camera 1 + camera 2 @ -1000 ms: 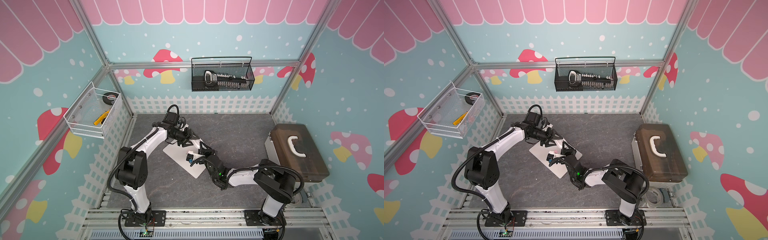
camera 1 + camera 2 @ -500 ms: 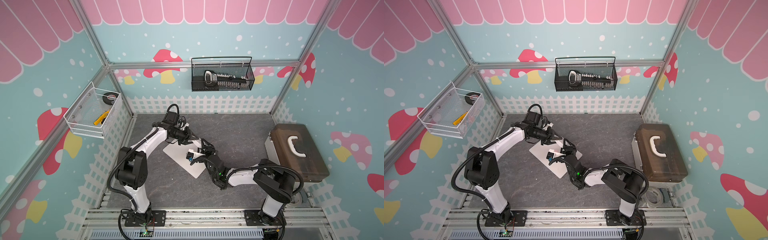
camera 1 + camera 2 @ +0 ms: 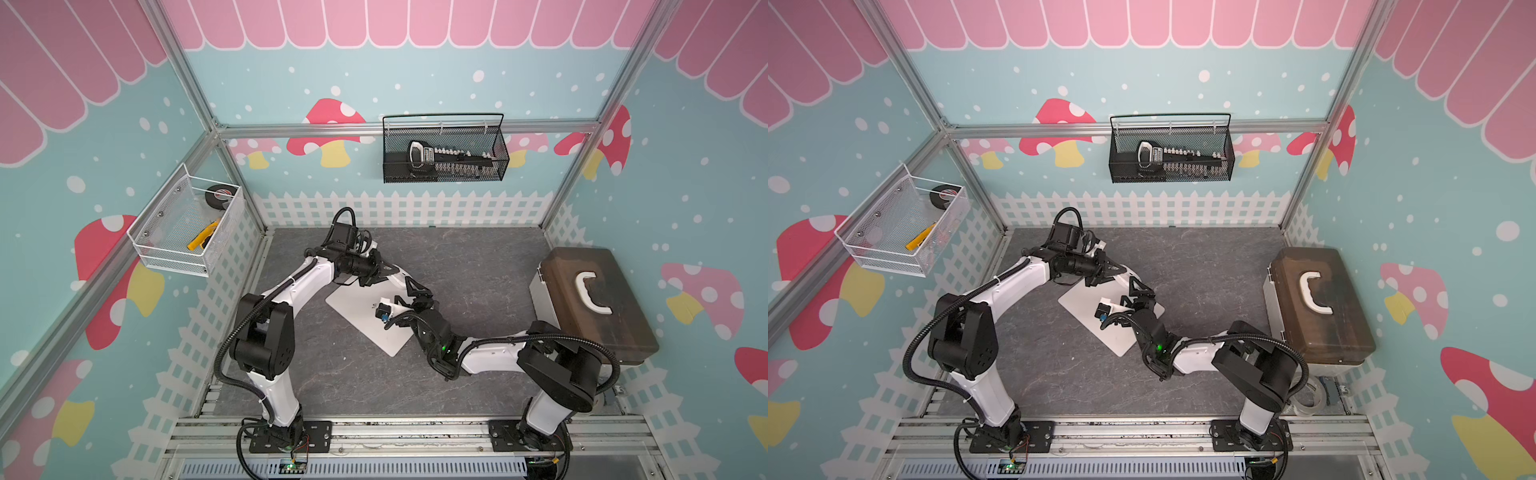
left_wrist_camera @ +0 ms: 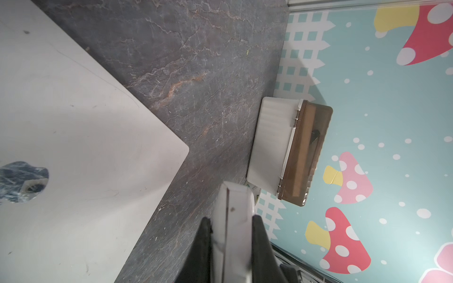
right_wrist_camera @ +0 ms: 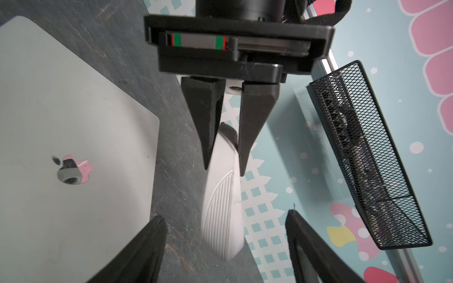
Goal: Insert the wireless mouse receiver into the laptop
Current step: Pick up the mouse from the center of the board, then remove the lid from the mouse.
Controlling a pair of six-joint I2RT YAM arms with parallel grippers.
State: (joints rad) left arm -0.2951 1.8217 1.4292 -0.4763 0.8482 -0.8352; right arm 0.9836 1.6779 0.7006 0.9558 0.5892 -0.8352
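At frame centre, left claw: pinching mouse edgewise
Right claw: spread, just beside
Risk: slip onto laptop from thin pinch

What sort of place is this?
Likely a staged robot test booth: aluminium frame, mushroom-print panels, left arm and right arm bolted to a front rail, wire tool basket on the wall.

On my left end effector, matt black plastic fingers grip a smooth, partly ribbed white plastic shell; the thin silver laptop has a matt metal lid, the dark grey tabletop looks stone-like, veined
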